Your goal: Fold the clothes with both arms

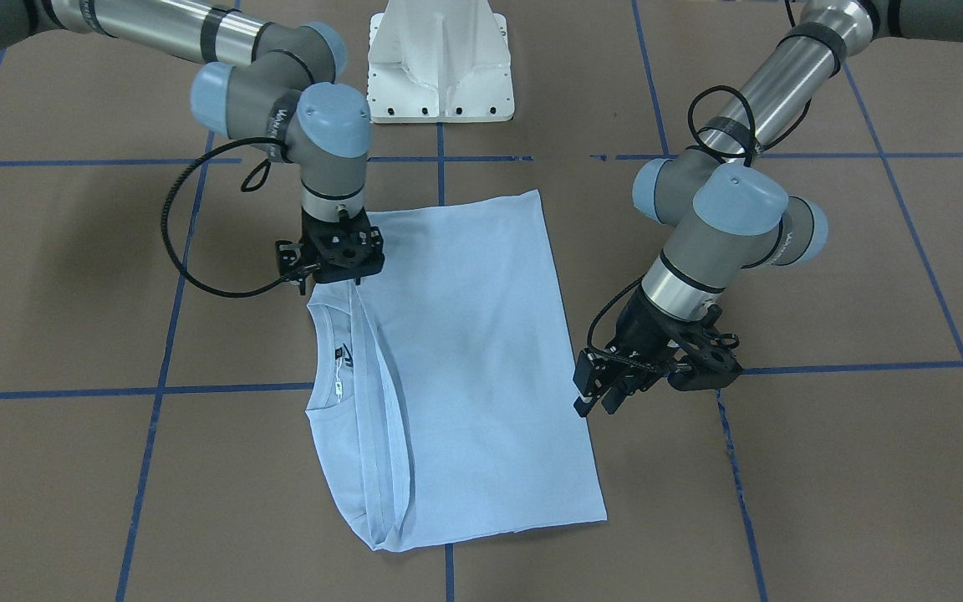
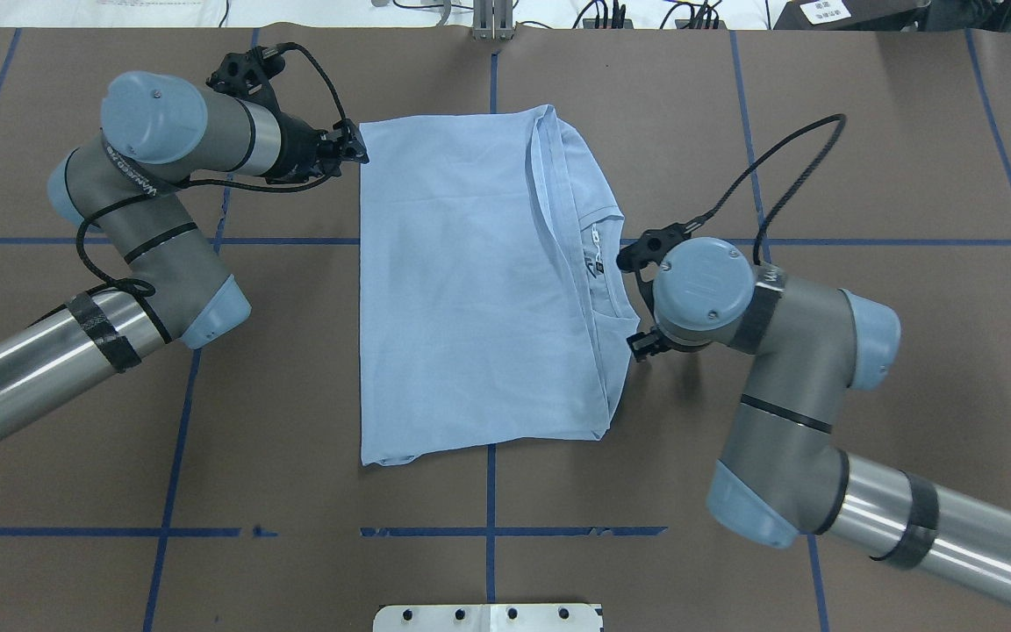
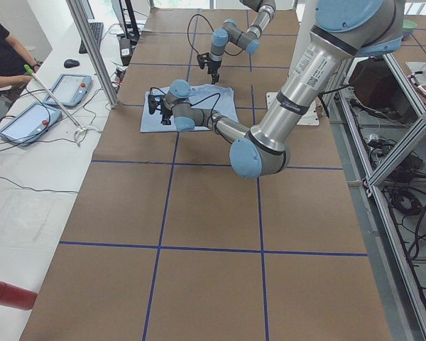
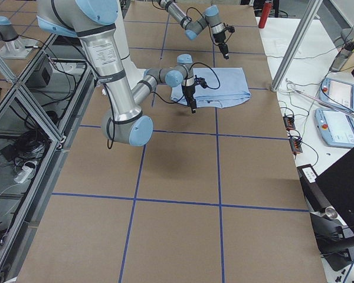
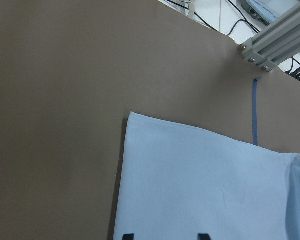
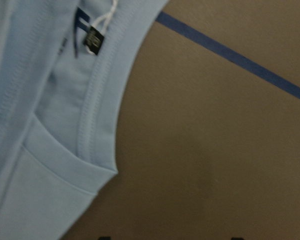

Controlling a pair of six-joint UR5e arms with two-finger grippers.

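Brown table [image 1: 782,502] bears the T-shirt [image 1: 481,351]; left fingers [image 1: 586,395] apart; front and wrist views show right fingers [image 6: 234,238] apart.

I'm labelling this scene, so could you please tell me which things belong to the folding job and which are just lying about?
Job in hand: light blue T-shirt, left gripper, right gripper, both open.
Lying about: white pedestal base, tablets, red cylinder.

No legible txt: left arm [image 2: 163,254] lettering, T-shirt [image 2: 470,298] collar label [image 6: 94,41] too blurred.
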